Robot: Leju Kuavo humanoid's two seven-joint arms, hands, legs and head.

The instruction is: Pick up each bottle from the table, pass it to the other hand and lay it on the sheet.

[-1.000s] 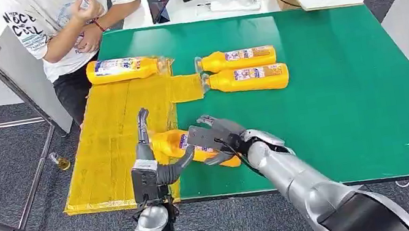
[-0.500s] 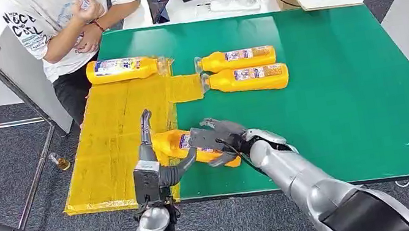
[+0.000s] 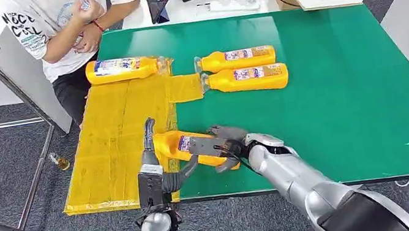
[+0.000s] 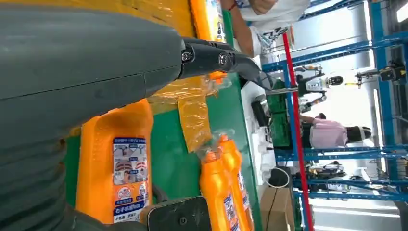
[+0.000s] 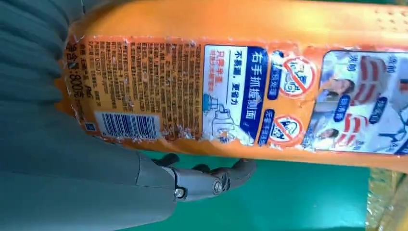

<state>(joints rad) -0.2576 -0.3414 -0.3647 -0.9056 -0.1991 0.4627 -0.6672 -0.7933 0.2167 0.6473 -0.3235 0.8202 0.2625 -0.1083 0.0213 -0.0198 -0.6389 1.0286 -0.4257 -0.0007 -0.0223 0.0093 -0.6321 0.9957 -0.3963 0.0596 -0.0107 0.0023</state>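
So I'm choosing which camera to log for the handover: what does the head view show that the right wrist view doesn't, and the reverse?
Head view alone: the left hand open beside the nearest bottle, the yellow sheet with one bottle on it, two more bottles on the green table, and a person. Right wrist view alone: the label's barcode and print up close. Both: the right hand open at the nearest bottle on the green table.
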